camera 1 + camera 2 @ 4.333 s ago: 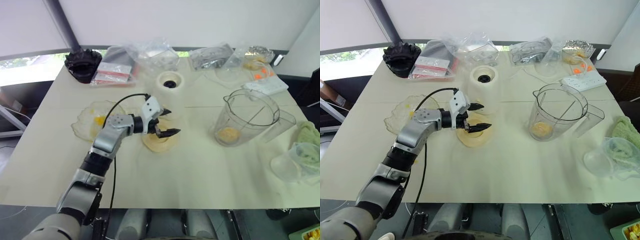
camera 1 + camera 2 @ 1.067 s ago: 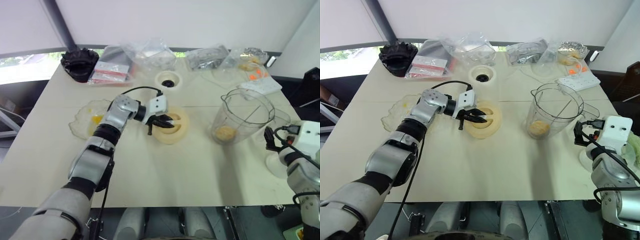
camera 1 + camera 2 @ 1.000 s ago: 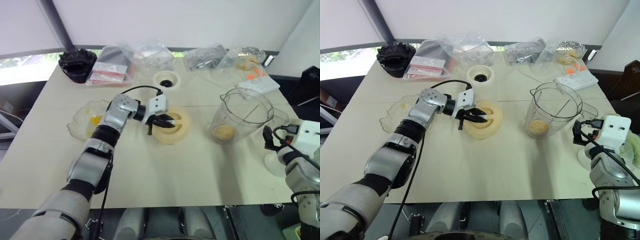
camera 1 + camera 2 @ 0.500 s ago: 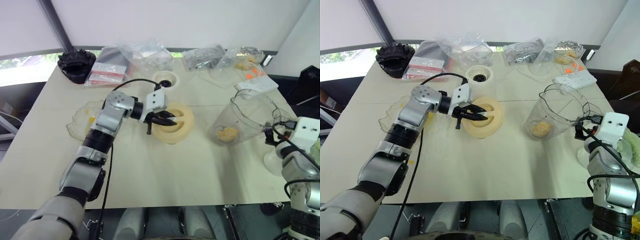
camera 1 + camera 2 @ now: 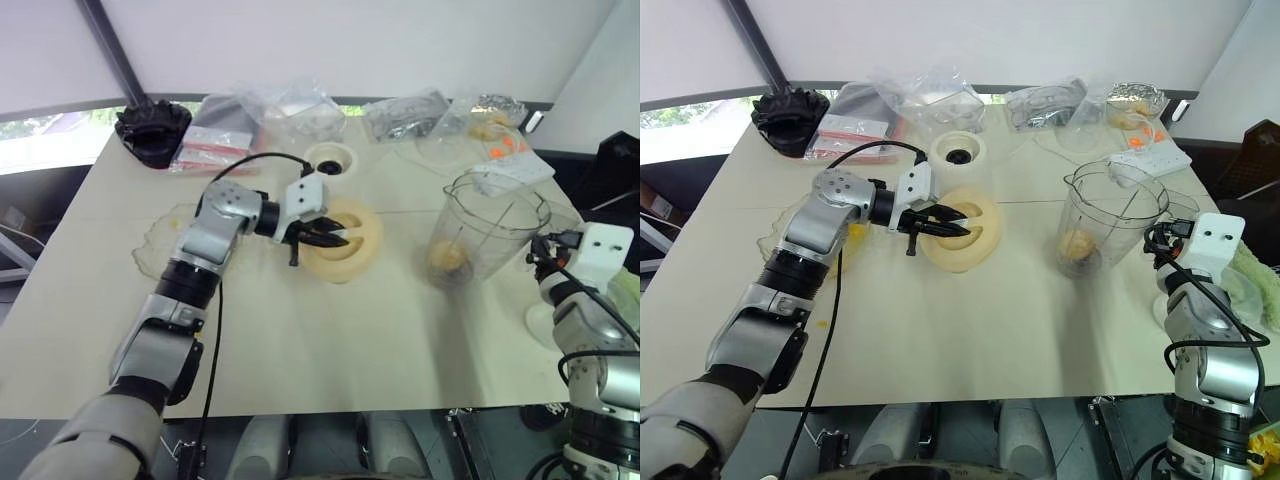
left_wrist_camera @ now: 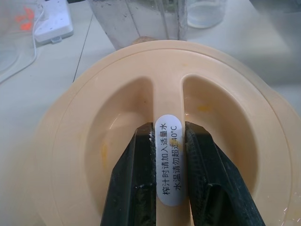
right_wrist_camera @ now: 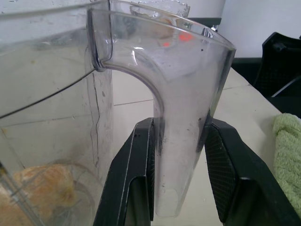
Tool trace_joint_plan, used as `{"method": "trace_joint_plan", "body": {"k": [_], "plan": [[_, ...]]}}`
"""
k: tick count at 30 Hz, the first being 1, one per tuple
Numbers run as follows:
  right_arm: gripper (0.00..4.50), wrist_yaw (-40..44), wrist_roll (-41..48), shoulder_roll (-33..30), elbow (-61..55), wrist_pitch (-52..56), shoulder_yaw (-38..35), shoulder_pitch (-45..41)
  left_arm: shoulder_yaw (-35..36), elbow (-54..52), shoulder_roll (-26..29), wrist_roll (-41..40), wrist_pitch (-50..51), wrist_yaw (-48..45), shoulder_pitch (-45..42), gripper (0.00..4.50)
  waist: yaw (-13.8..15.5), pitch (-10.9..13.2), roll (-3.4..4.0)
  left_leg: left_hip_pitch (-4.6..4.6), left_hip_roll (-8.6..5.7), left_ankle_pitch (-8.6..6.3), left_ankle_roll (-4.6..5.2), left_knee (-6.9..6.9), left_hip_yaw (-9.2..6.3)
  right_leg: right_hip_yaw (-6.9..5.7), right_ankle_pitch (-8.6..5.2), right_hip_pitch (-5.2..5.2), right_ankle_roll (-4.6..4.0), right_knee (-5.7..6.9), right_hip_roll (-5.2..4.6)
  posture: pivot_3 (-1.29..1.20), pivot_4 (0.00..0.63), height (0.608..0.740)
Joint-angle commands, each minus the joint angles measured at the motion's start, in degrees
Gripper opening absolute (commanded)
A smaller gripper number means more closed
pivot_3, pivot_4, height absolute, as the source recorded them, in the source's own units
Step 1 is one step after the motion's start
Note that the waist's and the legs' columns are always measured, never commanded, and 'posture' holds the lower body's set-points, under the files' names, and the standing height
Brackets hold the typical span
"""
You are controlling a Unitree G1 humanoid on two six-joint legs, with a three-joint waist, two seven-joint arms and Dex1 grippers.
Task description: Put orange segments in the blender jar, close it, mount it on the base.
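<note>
The blender jar stands upright on the table's right side, with orange segments lying at its bottom around the blade. My right gripper is shut on the jar's handle, one finger on each side. Left of the jar, my left gripper is shut on the central ridge of the round cream lid, which hangs slightly tilted well above the table. The base, cream with a dark socket, sits behind the lid toward the back of the table.
A shallow clear dish with orange bits lies at the left under my left arm. Plastic bags, a black object and a white power strip line the back. A green cloth and a clear cup sit at the right edge.
The right gripper has closed on the jar's handle; the jar tilted half a second ago and stands upright now. The left gripper has raised the lid well off the table.
</note>
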Motion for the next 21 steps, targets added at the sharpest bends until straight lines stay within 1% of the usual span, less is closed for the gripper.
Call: {"method": "trace_joint_plan", "body": {"k": [1,5,10,15,19,21], "plan": [[0.96,1.6,1.9,1.4,-6.0,0.1,0.3,0.1,3.3,-2.5,1.9,-3.8,2.8,0.0,-3.9,0.27,-0.5,0.0,-0.01,0.00,0.00,0.00,0.00,0.00,0.00,0.00,0.00,0.00,0.00,0.01,0.00,0.00,0.150,0.740],[0.96,2.7,3.4,3.3,-11.3,0.8,1.3,1.0,5.8,-0.3,5.3,-6.4,4.1,-0.9,-9.0,0.27,-1.2,0.0,0.02,-0.08,0.01,0.00,0.00,-0.01,-0.03,0.03,0.01,-0.19,0.02,0.14,0.01,0.00,0.150,0.740],[0.96,3.3,3.7,5.1,-16.1,1.8,3.7,1.6,8.2,4.7,8.3,-8.6,5.1,-1.9,-16.7,0.27,-1.0,0.1,0.04,-0.25,-0.03,0.00,0.00,-0.02,0.01,0.10,-0.01,-0.65,0.00,0.57,0.04,0.00,0.150,0.740],[0.96,3.1,2.7,6.5,-18.6,2.6,7.8,1.1,10.2,8.3,7.4,-11.7,6.6,-2.0,-22.8,0.27,-0.9,0.1,0.00,-0.30,-0.05,0.00,-0.01,-0.01,0.01,0.10,-0.01,-0.65,0.01,0.55,0.03,0.00,0.150,0.740],[0.96,2.9,1.0,7.5,-19.1,2.3,11.0,1.2,9.9,7.7,6.0,-12.6,5.6,-2.8,-24.3,0.27,-0.9,0.1,0.00,-0.34,-0.06,0.00,-0.01,-0.02,0.02,0.10,-0.01,-0.68,0.01,0.55,0.03,0.00,0.150,0.740],[0.96,2.9,-0.3,8.3,-19.2,1.8,13.9,1.4,10.0,6.3,4.2,-14.3,7.0,-3.1,-25.5,0.27,-0.9,0.1,0.00,-0.34,-0.06,0.01,-0.01,-0.02,0.02,0.10,-0.01,-0.69,0.01,0.55,0.03,0.00,0.150,0.740]]}}
